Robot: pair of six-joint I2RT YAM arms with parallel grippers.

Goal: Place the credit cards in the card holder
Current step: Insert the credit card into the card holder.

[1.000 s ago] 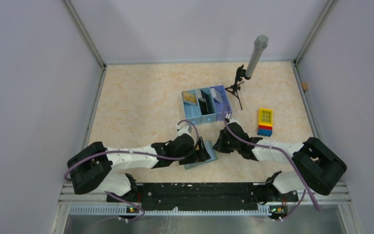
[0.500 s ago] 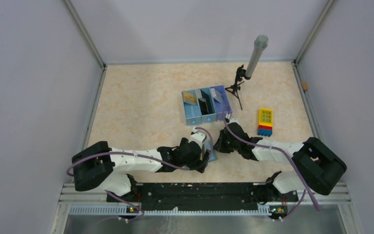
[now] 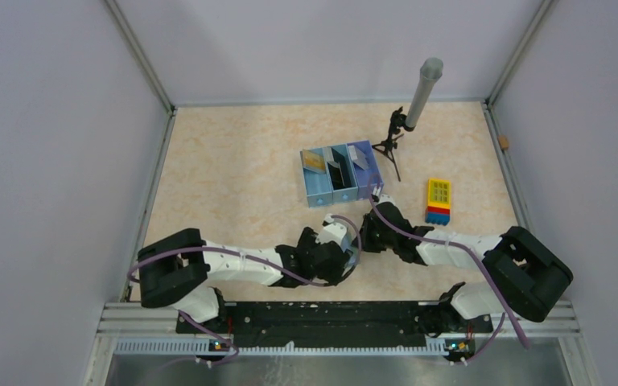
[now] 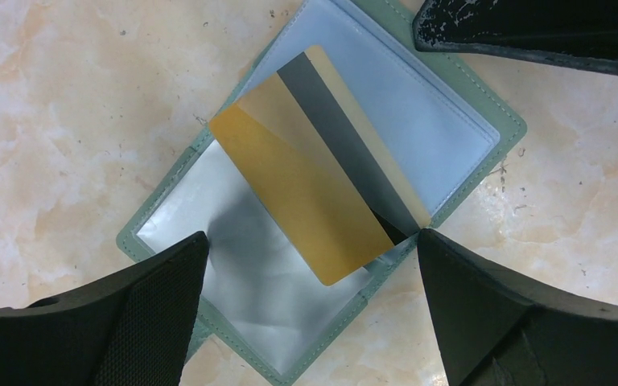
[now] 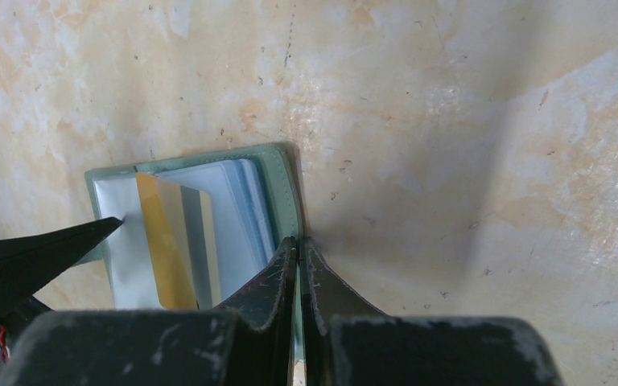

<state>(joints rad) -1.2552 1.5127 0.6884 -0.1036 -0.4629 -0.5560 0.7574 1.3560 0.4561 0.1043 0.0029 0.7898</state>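
Having been swung over the open card holder on the surface, the left tool is spread empty, the right tool squeezed together at its edge, and the gold card is judged half-inserted.

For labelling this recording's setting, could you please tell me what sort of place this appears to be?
Probably a robot lab test cell: a left arm and right arm bolted to a rail, a marble-patterned tabletop enclosed by plain panels on metal framing, and a tripod-mounted grey cylinder.
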